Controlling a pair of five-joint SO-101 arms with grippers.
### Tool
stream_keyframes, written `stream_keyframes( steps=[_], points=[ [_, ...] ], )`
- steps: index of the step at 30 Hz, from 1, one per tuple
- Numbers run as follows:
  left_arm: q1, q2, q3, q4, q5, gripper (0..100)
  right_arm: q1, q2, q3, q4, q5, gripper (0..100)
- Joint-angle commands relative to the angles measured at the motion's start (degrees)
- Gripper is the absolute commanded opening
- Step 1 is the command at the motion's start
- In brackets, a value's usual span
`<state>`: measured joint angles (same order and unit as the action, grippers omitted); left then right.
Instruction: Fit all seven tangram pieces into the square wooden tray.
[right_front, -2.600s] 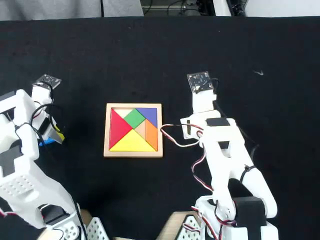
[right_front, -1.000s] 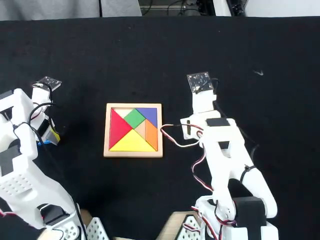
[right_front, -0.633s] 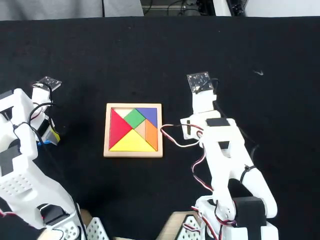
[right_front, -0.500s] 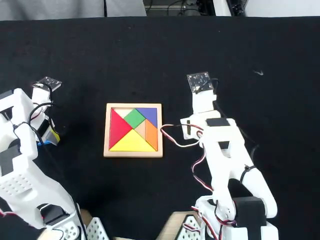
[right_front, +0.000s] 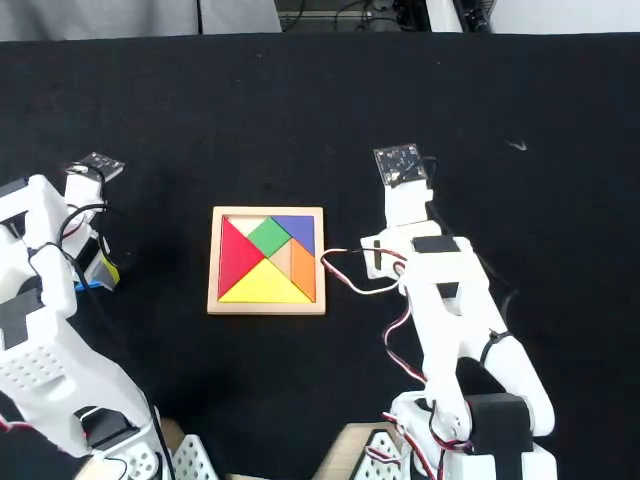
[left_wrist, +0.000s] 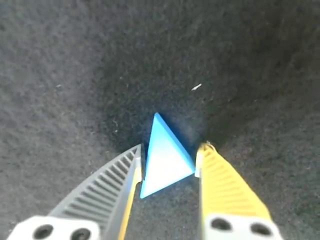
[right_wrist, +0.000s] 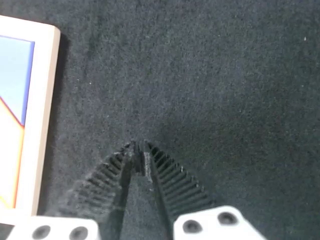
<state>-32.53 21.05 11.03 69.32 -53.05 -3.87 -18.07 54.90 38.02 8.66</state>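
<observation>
Where the two arm bases stand at the near edge, the black table cloth (right_front: 300, 120) carries little beyond the task's things. A loop of red and white wire (right_front: 350, 278) hangs from the right arm and ends just beside the right rim of the square wooden tray (right_front: 267, 310), without crossing it. Nothing lies between either arm and the tray. Beyond the far table edge, dark cables (right_front: 340, 14) lie on the floor.

The left gripper (left_wrist: 171, 147) is closed partway onto the blue triangle (left_wrist: 165, 160). The grey finger (left_wrist: 120, 172) touches one edge and the yellow finger (left_wrist: 220, 180) touches the opposite corner. Whether the piece is off the cloth cannot be told. It sits well to the left of the tray.

The right gripper (right_wrist: 137, 150) has its fingers together on nothing, low over bare cloth just beside the tray's right rim.

The tray holds red, yellow, green, dark blue and orange pieces. Two pale wood-coloured patches also show, and whether these are pieces or bare floor cannot be told.

Against the earlier pictures, the left gripper has barely moved. The tray and right arm are unchanged.
</observation>
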Motion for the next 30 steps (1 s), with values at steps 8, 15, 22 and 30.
stream_keyframes(
  steps=[8, 15, 22, 30],
  points=[
    [2.42, -0.53, -2.33, 0.70, 2.29, 18, 0.79, 0.04, -0.22, -0.88, 0.44, 1.1],
    [2.51, -0.53, -2.51, 0.79, 2.37, 18, 0.79, 0.04, -0.22, -0.88, 0.44, 1.1],
    [3.21, -0.53, -2.51, 0.44, 2.46, 10, 0.79, 0.04, -0.22, -0.88, 0.35, 1.1],
    [3.65, -0.70, -3.21, 0.97, 2.46, 13, 0.79, 0.04, -0.22, -0.88, 0.35, 1.1]
  ],
)
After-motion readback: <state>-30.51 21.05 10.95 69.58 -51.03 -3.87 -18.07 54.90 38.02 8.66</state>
